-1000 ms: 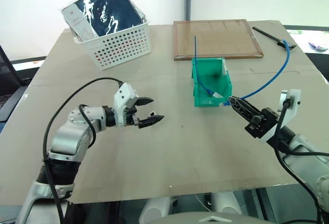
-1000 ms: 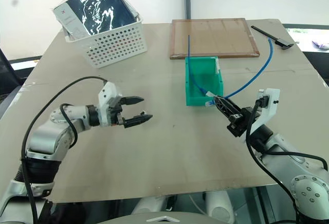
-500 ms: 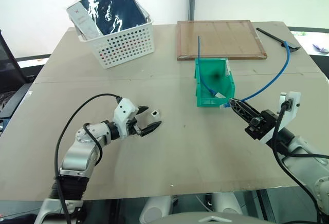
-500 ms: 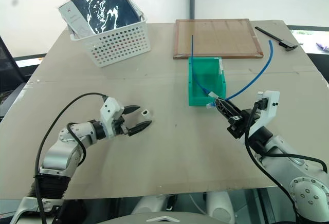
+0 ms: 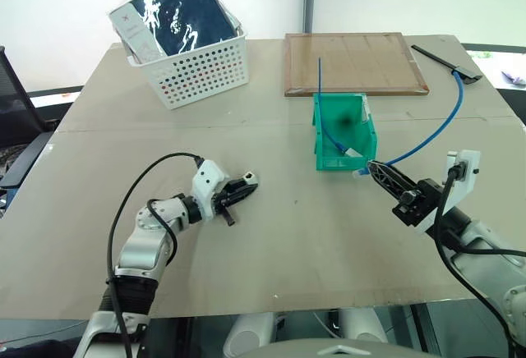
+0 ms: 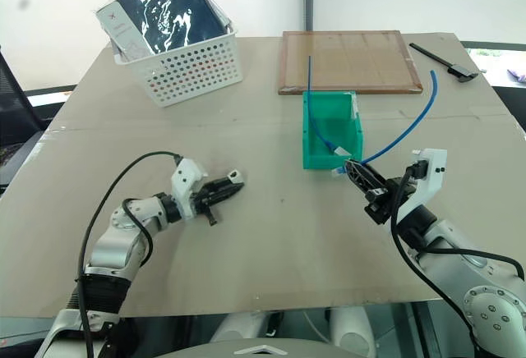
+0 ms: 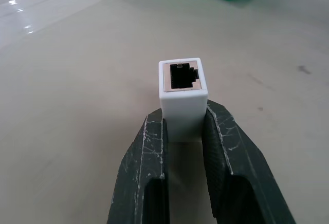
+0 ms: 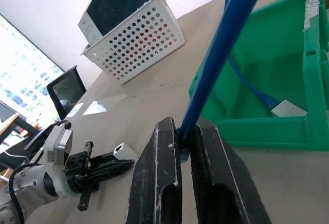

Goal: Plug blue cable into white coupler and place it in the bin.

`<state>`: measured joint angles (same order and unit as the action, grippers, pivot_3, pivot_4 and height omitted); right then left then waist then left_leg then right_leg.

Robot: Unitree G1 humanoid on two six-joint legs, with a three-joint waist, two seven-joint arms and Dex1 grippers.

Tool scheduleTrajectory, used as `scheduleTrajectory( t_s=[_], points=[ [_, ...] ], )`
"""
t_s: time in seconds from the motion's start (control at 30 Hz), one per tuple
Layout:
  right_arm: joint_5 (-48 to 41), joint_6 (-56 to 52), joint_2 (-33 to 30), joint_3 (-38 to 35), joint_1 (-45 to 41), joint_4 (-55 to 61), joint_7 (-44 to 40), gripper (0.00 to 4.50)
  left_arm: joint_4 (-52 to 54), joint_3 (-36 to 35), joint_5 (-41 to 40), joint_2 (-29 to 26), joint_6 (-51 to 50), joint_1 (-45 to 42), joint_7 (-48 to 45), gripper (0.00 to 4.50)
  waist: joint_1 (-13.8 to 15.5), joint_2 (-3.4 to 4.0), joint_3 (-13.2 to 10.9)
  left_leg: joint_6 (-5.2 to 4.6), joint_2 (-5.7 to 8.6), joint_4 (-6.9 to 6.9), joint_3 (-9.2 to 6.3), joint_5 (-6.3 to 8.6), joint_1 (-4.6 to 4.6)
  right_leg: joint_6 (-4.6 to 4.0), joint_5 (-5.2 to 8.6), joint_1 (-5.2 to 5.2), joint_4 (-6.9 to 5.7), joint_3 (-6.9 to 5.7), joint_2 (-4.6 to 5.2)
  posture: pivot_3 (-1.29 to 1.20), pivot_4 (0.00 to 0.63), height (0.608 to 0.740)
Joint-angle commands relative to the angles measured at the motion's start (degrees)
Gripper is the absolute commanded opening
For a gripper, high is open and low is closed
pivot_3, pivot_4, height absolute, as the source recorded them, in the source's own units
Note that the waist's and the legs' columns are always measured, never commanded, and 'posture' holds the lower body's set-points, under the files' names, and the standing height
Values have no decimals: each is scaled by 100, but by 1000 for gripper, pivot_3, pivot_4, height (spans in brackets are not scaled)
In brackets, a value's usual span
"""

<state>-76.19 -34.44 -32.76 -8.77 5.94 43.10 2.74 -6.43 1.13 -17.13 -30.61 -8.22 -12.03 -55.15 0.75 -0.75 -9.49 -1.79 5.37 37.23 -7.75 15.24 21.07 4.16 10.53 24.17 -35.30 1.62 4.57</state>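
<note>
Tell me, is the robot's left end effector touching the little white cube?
Touching. In the left wrist view, the left end effector has both black fingers pressed against the sides of the white coupler.

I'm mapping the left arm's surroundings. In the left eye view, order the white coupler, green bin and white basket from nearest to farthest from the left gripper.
1. white coupler, clamped in the left gripper.
2. green bin, to its right.
3. white basket, at the table's far left.

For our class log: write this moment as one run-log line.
left tool: shut on white coupler | right tool: shut on blue cable | not joined
</note>
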Motion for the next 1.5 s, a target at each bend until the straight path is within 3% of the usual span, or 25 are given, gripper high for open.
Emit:
scheduleTrajectory(
  t_s=[0.03,0.27,0.4,0.7,0.9,1.5],
  points=[
    [509,-7,-362,-97,-55,353,-421,0,185,319,-229,-82,-138,-425,-741,298,15,0,0,0,1,1,-1,0,3,0,0,0,0,-3,1,0,150,740],
    [1491,-189,-1231,190,-471,178,-1652,0,-570,1284,269,344,109,-1534,-1474,298,-6,-2,0,-1,3,8,2,0,5,2,0,-3,2,-6,1,0,150,740],
    [2511,-170,-1669,793,-1162,-210,-2482,0,-1267,1707,699,701,393,-2139,-1593,298,-21,-8,-4,-1,2,8,6,0,6,10,5,-2,3,-4,-1,0,150,740],
    [4134,28,-1304,2296,-3018,-1629,-3950,0,-2138,2037,1308,985,1136,-2602,-1626,298,-15,-12,-5,21,3,16,-12,-13,32,0,-4,2,35,-21,0,0,150,740],
    [4857,287,-982,2775,-3596,-2422,-4763,0,-2164,2012,1433,1061,1316,-2589,-1568,298,7,-13,-4,24,8,26,-31,-15,55,4,-7,9,40,-42,1,0,150,740],
    [5504,-3,-959,2834,-3502,-2678,-5692,0,-2254,1980,1535,1225,1345,-2641,-1463,298,11,-10,3,28,26,34,-42,-18,71,4,-10,24,29,-48,15,0,150,740]
  ],
)
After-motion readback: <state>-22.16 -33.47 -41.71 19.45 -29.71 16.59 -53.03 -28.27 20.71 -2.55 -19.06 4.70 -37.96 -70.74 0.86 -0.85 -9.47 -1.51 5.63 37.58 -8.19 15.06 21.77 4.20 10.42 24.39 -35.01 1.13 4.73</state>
